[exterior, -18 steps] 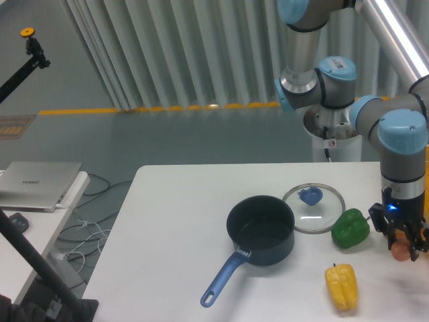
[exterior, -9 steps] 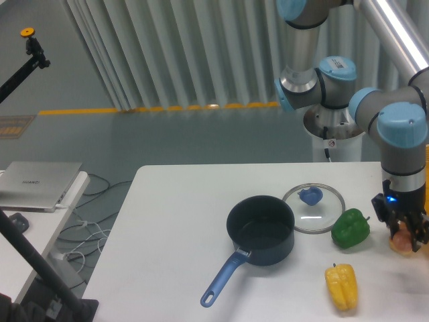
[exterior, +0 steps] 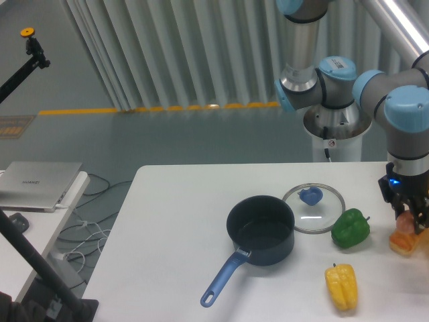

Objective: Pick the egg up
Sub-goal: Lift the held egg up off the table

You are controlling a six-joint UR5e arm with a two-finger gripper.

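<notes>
- The yellow pepper (exterior: 341,286) lies nearest on the white table (exterior: 174,228).
- The gripper (exterior: 409,216), at the table's 3 o'clock edge, is clamped on the egg (exterior: 405,219), held clear above an orange lumpy item (exterior: 402,242); the egg's long axis cannot be told.
- Toward 9 o'clock sit the green pepper (exterior: 350,228), glass lid (exterior: 313,207) and blue pot (exterior: 260,230).
- Behind: grey floor, corrugated wall (exterior: 167,54).

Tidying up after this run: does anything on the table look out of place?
The glass lid lies flat on the table beside the blue pot, not on it. Nothing looks spilled or damaged.
</notes>
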